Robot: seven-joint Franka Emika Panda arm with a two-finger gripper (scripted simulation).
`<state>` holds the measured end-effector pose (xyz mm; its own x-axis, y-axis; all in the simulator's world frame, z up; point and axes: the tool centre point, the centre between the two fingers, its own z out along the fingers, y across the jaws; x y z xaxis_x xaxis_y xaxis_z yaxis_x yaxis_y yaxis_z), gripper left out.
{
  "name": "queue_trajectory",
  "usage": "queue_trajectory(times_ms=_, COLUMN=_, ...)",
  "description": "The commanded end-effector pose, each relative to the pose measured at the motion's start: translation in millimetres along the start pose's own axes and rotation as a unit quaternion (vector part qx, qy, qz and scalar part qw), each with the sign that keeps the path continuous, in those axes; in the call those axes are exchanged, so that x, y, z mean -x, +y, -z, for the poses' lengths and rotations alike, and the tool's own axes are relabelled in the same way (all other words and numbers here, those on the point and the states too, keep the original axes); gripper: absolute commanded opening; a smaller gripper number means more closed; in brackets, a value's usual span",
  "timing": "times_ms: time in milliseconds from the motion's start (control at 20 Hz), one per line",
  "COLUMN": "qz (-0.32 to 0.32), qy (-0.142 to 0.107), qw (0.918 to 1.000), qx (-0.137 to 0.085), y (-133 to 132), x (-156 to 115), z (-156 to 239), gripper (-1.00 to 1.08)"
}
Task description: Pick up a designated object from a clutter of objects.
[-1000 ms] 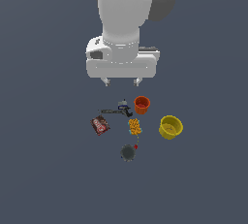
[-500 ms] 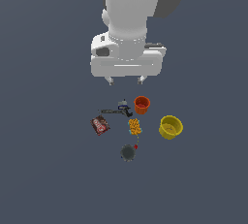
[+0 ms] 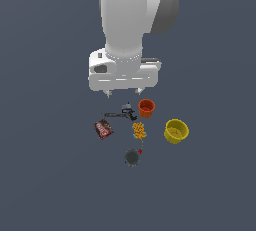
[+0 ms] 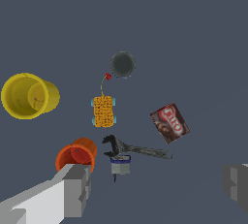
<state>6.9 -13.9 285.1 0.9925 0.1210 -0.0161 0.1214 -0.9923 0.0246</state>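
Observation:
The designated object, a dark brown-red box with a red-and-white label, lies flat at the exterior view's left of the clutter; it also shows in the wrist view. The clutter holds an orange cup, a yellow bowl, an orange-yellow lumpy thing, a grey disc and a dark thin tool. My gripper hangs open and empty above the tool, well clear of the box. In the wrist view the gripper has its fingers wide apart.
In the wrist view the tool lies between the cup and the box, with a small grey-blue cylinder beside it. The bowl, lumpy thing and disc lie farther off. The floor is plain dark grey.
The hand has come down a little toward the clutter and shifted slightly to the exterior view's left since half a second ago. The objects have not moved.

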Motion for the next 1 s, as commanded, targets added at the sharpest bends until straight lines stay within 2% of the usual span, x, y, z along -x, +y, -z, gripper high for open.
queue_trajectory(times_ms=0, qz=0.016, qy=-0.001, qw=0.9999, qx=0.003, y=9, x=-2, z=-16, gripper=1.0)
queue_trajectory(times_ms=400, qz=0.09, qy=-0.003, qw=0.9959, qx=0.008, y=49, x=-6, z=-87, gripper=1.0)
queue_trajectory(times_ms=950, qz=0.196, qy=0.003, qw=0.9807, qx=-0.001, y=92, x=7, z=-182, gripper=1.0)
